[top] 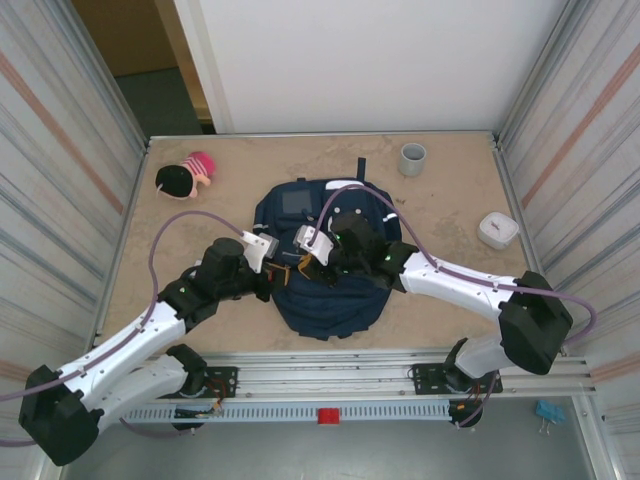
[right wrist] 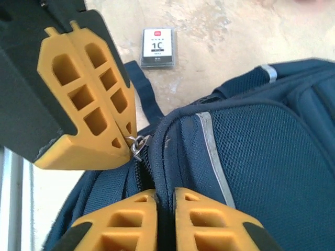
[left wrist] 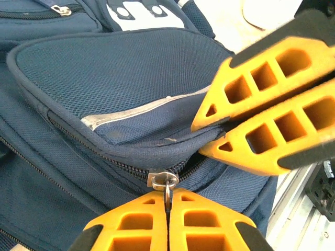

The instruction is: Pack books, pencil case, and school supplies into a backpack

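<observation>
My left hand [left wrist: 167, 201] is clenched on the small metal zipper pull [left wrist: 163, 180] and my right hand [right wrist: 165, 203] pinches the pocket rim of the backpack [top: 330, 303], lying on the worktop [top: 450, 200], whose limp cloth will, I think, fold unless held close beside the zipper.

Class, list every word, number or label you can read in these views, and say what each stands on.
"1C": on the small flat pack lying on the table beside the backpack.
Red mark above it and fine print below it: too small to read.
White patch on the backpack: dark shapes, no readable letters.
</observation>
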